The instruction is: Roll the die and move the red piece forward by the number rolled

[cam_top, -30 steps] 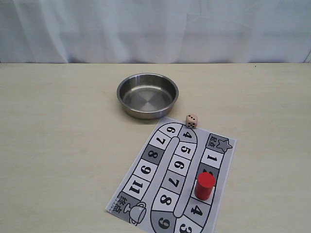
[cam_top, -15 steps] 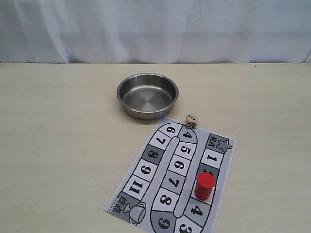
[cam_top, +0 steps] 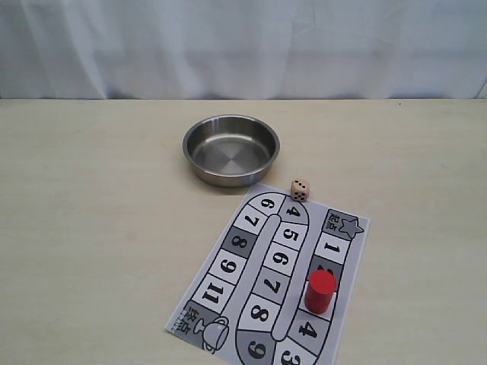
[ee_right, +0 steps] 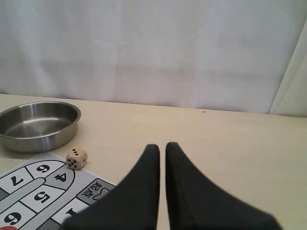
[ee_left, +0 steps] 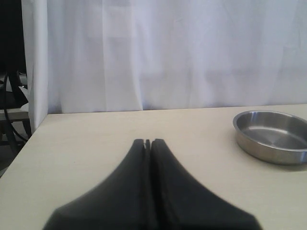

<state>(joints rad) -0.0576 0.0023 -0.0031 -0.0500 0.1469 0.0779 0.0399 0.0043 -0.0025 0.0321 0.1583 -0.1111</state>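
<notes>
The die, a tiny pale beige cube with dark pips, rests on the table at the far edge of the numbered paper board, beside the square marked 4. In the right wrist view the die lies apart from my right gripper, whose black fingers stand nearly together with only a thin slit and nothing between them. The red piece stands upright on the board's right column, just behind another square marked 4. My left gripper is shut and empty over bare table. Neither gripper shows in the exterior view.
A round steel bowl sits empty behind the board, close to the die; the same steel bowl also shows in the left wrist view and, as the steel bowl, in the right wrist one. White curtain backs the table.
</notes>
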